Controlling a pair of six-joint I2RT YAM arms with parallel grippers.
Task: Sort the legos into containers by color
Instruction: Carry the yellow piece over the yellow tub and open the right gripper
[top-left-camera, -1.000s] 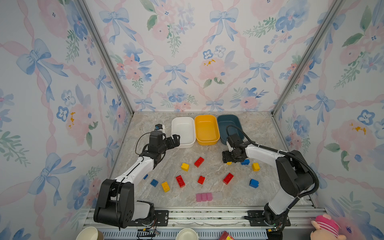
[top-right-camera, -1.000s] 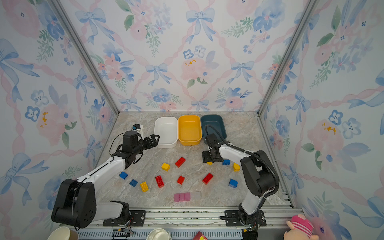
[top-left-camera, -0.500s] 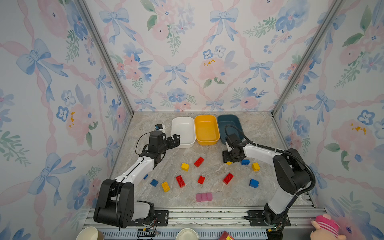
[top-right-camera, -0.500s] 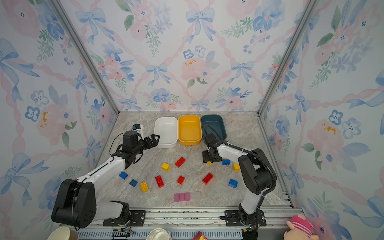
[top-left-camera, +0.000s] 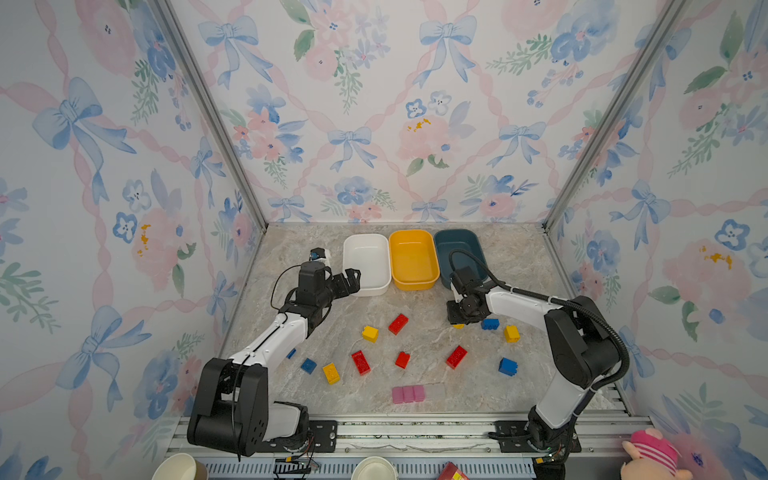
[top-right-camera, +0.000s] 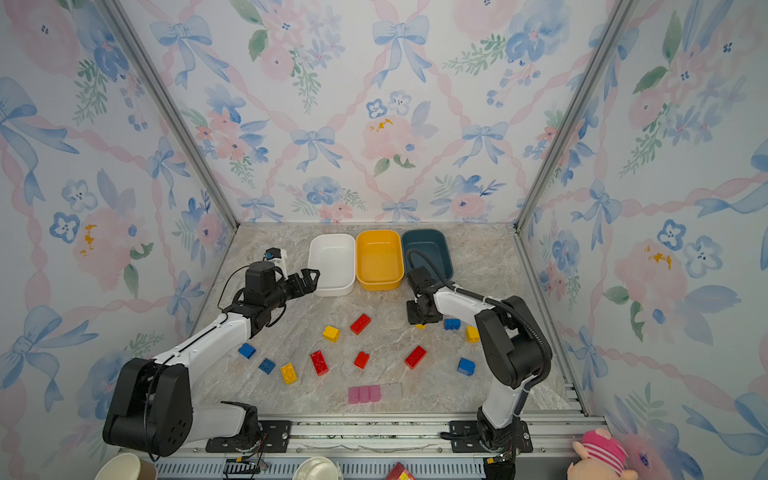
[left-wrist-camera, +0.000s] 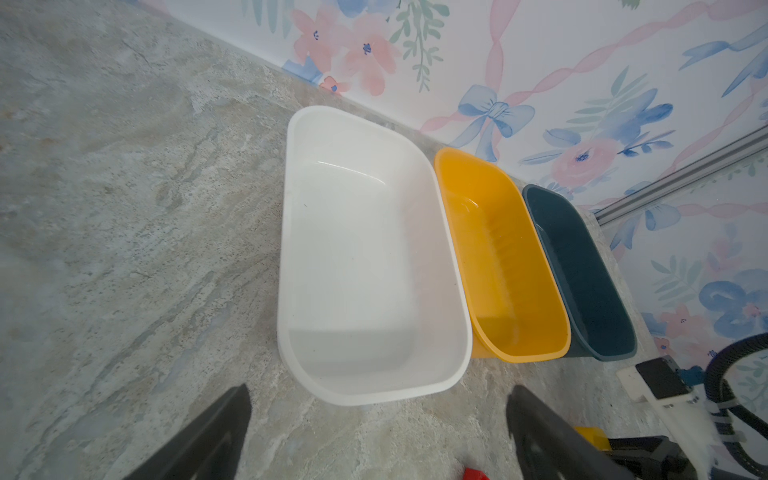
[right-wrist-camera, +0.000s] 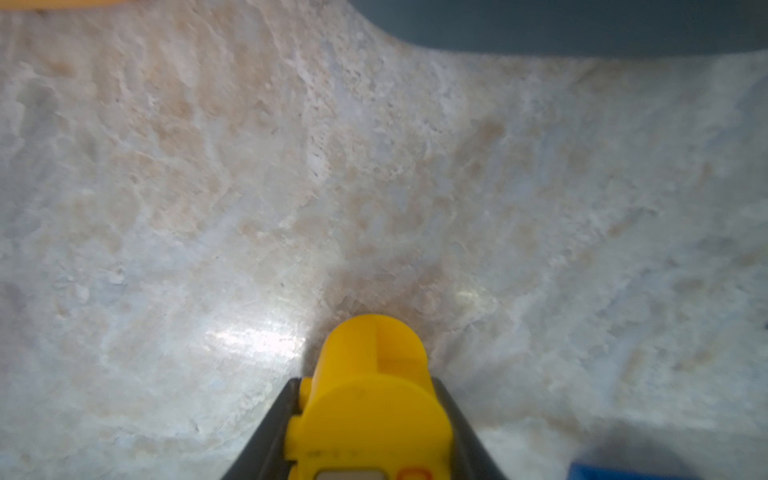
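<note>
My right gripper (top-left-camera: 459, 322) (right-wrist-camera: 368, 386) is down on the table in front of the dark teal container (top-left-camera: 461, 249). Its jaws press both sides of the rounded yellow lego (right-wrist-camera: 370, 407), which still rests on the table. A blue lego (top-left-camera: 490, 324) and a yellow lego (top-left-camera: 511, 333) lie just right of it. Red legos (top-left-camera: 398, 324) (top-left-camera: 360, 362) (top-left-camera: 456, 356), more yellow legos (top-left-camera: 369, 333) and blue legos (top-left-camera: 308, 365) are scattered mid-table. My left gripper (top-left-camera: 351, 278) (left-wrist-camera: 379, 392) hangs open and empty at the near left corner of the white container (left-wrist-camera: 291, 249). The yellow-orange container (top-left-camera: 415, 284) stands between the other two.
A pale pink block strip (top-left-camera: 407, 394) lies near the front edge. Paper cups (top-left-camera: 178, 467) (top-left-camera: 374, 469) and a plush toy (top-left-camera: 648, 453) sit below the table's front rail. Patterned walls close in the left, back and right sides.
My right gripper's jaws have closed in on the rounded yellow lego while staying in place. The left arm has not moved.
</note>
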